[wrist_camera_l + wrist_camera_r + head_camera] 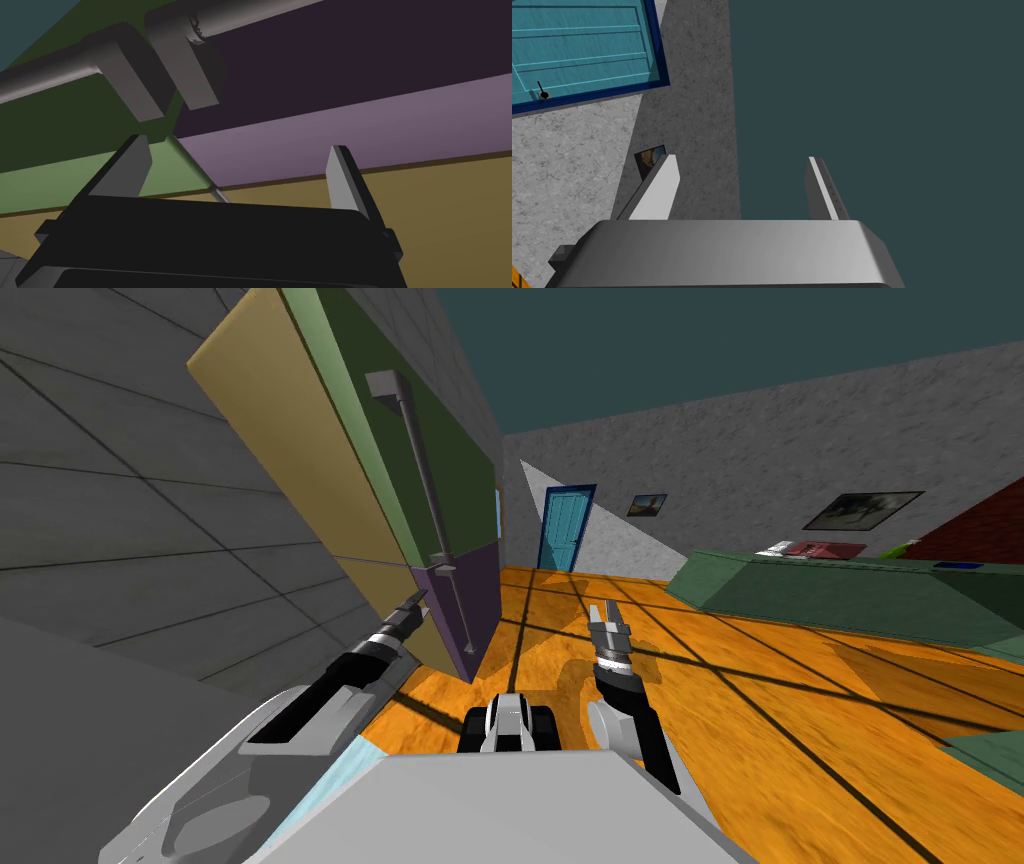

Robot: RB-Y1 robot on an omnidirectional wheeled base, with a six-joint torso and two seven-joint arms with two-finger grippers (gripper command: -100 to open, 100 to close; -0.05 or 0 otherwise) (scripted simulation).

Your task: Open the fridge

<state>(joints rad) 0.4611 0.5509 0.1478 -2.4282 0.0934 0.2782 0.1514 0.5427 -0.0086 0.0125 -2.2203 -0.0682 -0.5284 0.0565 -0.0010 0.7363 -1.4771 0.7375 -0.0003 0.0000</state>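
Fridge (455,478) stands on orange floor (780,688), beside grey wall (120,508).

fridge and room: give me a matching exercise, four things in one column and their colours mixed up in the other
Things:
1 upper fridge door
2 lower fridge door
3 fridge side
4 room door

Colours:
a purple
b teal
c green
d tan

Pairs: 1-c, 2-a, 3-d, 4-b
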